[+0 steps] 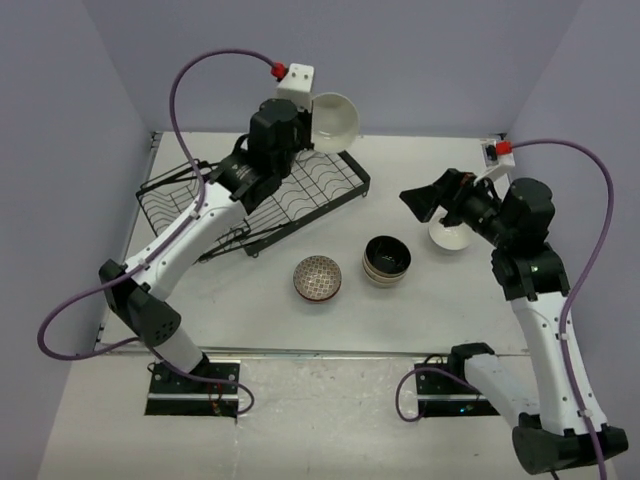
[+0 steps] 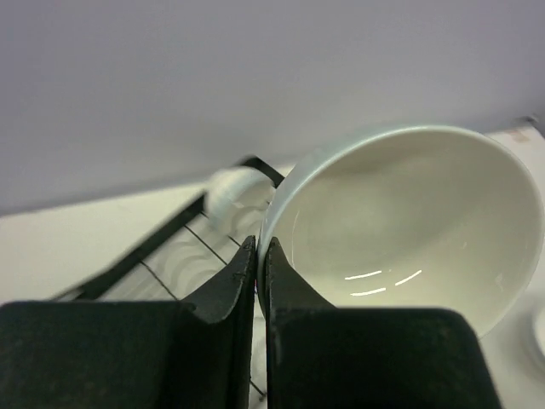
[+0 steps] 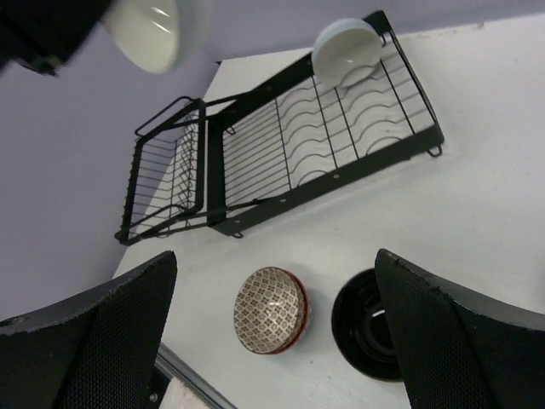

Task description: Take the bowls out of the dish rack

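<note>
My left gripper (image 1: 312, 125) is shut on the rim of a plain white bowl (image 1: 336, 120) and holds it tilted in the air above the far right corner of the black wire dish rack (image 1: 300, 195). In the left wrist view the jaws (image 2: 258, 247) pinch the bowl's rim (image 2: 409, 221). Another white bowl (image 3: 345, 49) stands in the rack's far corner. My right gripper (image 1: 425, 200) is open and empty above the table; in its wrist view it (image 3: 274, 257) hangs over a patterned bowl (image 3: 271, 309) and a dark bowl stack (image 3: 366, 324).
On the table in front of the rack sit the patterned bowl (image 1: 317, 278), the stack of dark-inside bowls (image 1: 386, 260) and a white bowl (image 1: 450, 238) partly under my right wrist. The rack's basket section (image 1: 175, 195) is at the left. Walls close in on three sides.
</note>
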